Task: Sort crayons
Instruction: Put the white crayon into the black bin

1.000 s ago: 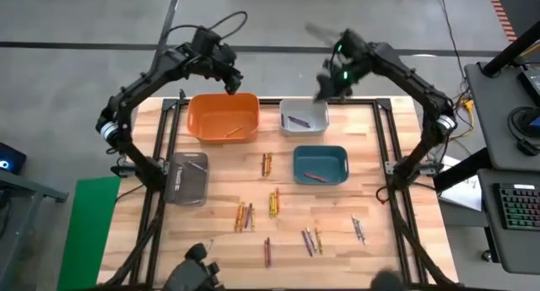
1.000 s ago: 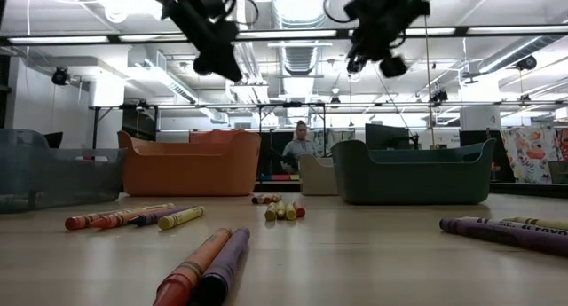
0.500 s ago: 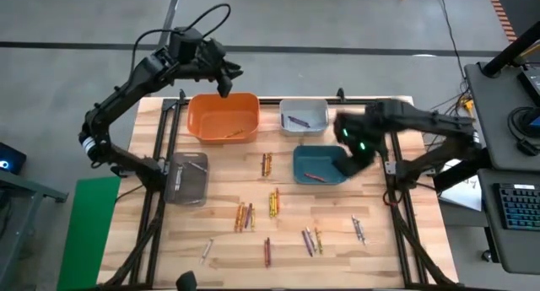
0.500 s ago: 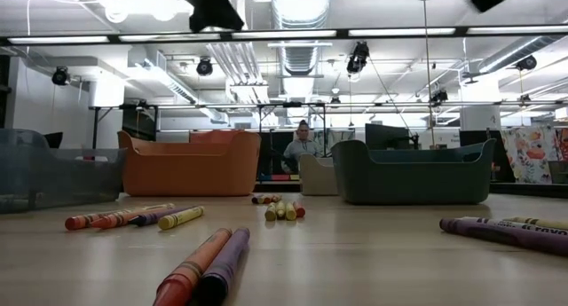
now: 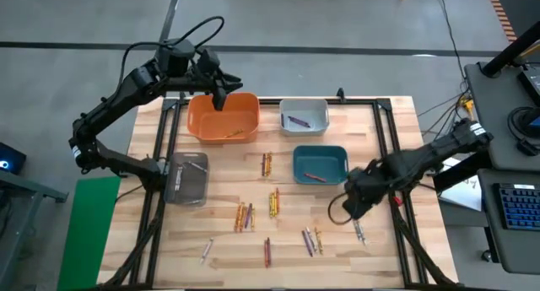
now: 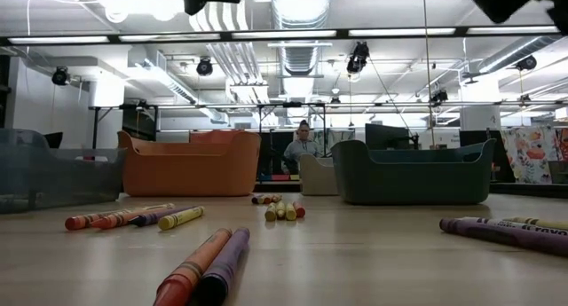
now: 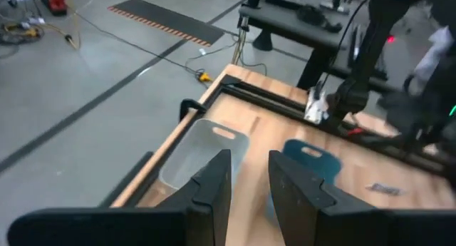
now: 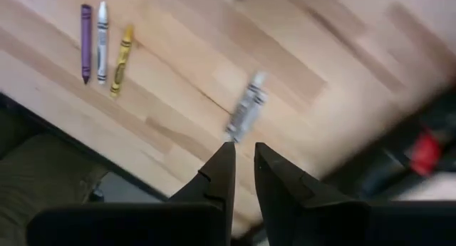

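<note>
Pale planked wooden table [image 5: 211,215] holds thin waxy crayons [image 5: 273,202], rounded plastic bins [image 5: 224,116].

On my table [image 5: 380,139], the large bin [image 5: 196,122] sits at the back left, with a small bin [image 5: 323,115] to its right. A third bin [image 5: 321,150] stands just in front of the small one, and a fourth bin [image 5: 173,177] lies at the left edge. Each bin has a crayon in it. The loose crayons [image 5: 274,202] are scattered across the middle and front of the table. My left gripper [image 5: 221,93] hangs over the large bin's back rim. My right gripper [image 5: 350,208] hangs over the front right, a pair of crayons just ahead of it.
</note>
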Available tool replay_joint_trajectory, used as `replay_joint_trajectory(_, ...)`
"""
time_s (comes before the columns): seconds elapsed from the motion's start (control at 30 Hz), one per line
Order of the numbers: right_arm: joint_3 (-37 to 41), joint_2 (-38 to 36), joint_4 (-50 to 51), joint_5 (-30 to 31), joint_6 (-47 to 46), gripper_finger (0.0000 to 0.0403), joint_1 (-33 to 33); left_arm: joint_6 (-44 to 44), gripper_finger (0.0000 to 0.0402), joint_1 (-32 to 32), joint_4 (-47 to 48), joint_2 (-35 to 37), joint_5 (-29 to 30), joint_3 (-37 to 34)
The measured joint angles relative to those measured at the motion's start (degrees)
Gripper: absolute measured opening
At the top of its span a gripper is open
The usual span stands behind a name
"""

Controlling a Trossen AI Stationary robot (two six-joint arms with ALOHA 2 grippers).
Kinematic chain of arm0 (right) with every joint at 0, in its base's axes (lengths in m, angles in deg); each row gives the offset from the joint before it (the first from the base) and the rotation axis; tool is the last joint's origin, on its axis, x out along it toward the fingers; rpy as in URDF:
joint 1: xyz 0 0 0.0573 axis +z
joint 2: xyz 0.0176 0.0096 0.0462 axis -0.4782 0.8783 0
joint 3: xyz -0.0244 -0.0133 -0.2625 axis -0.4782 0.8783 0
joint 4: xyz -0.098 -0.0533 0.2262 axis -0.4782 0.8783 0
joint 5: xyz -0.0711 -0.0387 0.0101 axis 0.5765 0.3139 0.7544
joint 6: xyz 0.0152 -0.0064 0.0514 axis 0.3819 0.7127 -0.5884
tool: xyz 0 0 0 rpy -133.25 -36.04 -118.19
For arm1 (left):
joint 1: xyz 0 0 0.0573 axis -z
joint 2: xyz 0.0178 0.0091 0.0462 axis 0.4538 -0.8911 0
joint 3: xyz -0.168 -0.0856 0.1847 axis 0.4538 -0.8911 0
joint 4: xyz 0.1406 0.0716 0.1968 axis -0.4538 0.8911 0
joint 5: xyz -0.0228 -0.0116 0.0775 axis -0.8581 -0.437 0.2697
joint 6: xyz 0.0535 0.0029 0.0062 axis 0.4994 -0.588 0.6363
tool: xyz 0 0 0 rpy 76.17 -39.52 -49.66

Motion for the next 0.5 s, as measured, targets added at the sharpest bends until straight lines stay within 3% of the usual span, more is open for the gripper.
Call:
replay_joint_trajectory(0.13, 6.0, 2.9, -8.2, 0.3, -2.8, 0.0043, 1.0, -5.5, 0.0077, 1.7, -1.1, 0.2, 0.1, 0.0)
replay_joint_trajectory(0.33, 10.3, 6.7, -10.2, 0.1, -5.9, 0.0045, 1.0, -13.7, 0.0077, 6.0, -4.3, -0.6, 0.8, 0.0)
replay_joint_trajectory(0.5, 11.9, 7.1, -12.2, 0.1, -5.8, 0.0077, 1.0, -19.0, 0.0077, 12.4, -3.5, -0.9, 4.4, 0.0)
